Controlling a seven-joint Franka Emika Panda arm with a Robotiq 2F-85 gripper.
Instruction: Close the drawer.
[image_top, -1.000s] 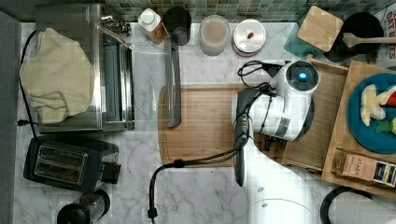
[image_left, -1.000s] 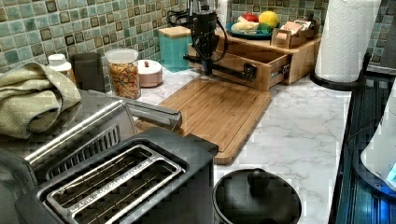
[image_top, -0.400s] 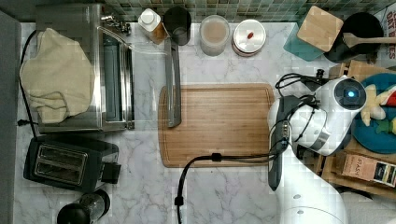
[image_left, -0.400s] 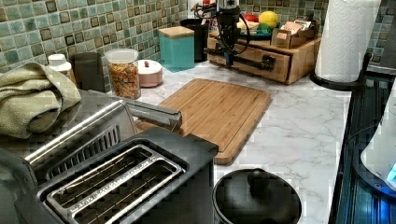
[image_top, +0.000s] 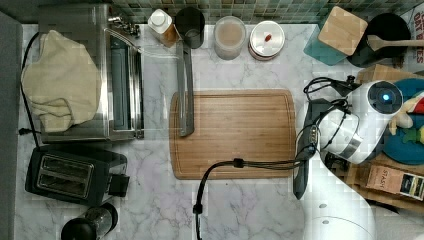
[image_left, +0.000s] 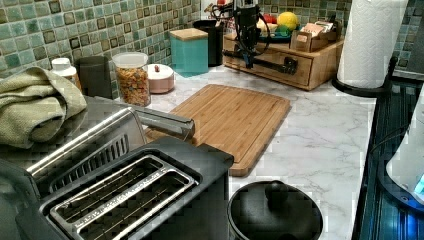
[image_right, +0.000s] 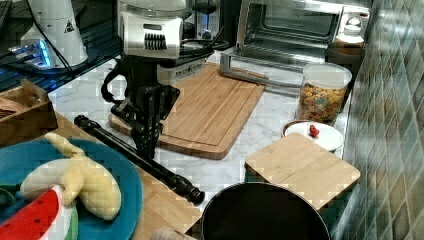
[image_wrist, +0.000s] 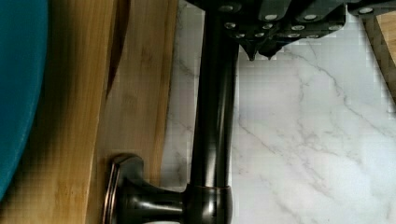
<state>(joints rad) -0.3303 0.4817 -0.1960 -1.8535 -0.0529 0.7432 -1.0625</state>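
Pressing side-on against the handle (image_wrist: 215, 116), the pincer (image_wrist: 261, 53) has its tips drawn almost together and grips nothing. It stands on the marble side of the bar, which suits a push rather than a pull. Beyond the bar lies the drawer (image_wrist: 135, 93), its front with no gap showing against the wood beside it. The blue plate (image_wrist: 18, 93) sits above it.

In the right view the pincer (image_right: 147, 142) points down at the handle (image_right: 140, 157), with the board (image_right: 210, 105) at its one o'clock on the worktop (image_right: 280, 120).

In the left view the drawer (image_left: 280, 73) looks flush in the box (image_left: 325, 65), at about one o'clock from the board (image_left: 235, 112). The closing seems all but done; likely only backing away remains.
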